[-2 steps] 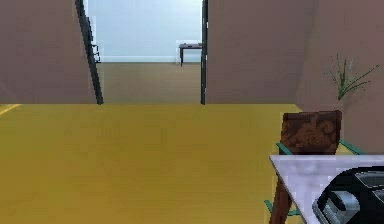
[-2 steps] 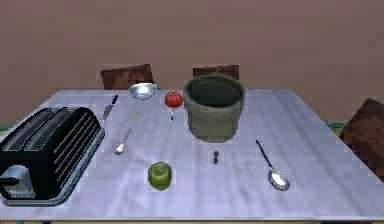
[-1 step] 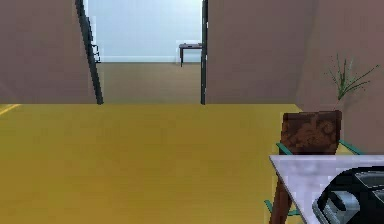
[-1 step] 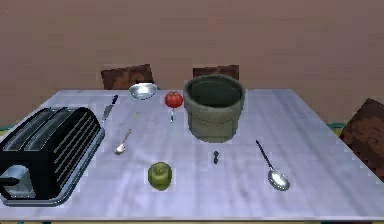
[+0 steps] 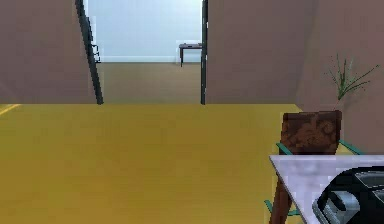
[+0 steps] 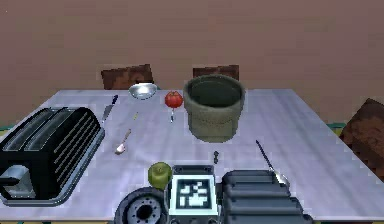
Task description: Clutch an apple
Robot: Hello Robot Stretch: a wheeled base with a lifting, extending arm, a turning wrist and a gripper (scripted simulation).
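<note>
Forward view: a yellow floor (image 5: 140, 150) is being shown, with a doorway (image 5: 150, 40) far off and a small table (image 5: 188, 48) beyond it. At the right, a plant (image 5: 348, 78), a brown chair (image 5: 312, 132) and a white table (image 5: 300, 170) corner are being shown.

Arm side view: a toaster (image 6: 50, 150) is being shown on the table at near left, with a spoon (image 6: 122, 143) just to its right and a bowl (image 6: 143, 90) farther back. The green apple (image 6: 160, 176) is being shown on the table at the near edge, just beside the gripper (image 6: 143, 205). A red fruit (image 6: 174, 99) is being shown farther back, beside a pot (image 6: 214, 105). A fork (image 6: 270, 160) is being shown at the right. Whether the claw is grasping anything cannot be told.
</note>
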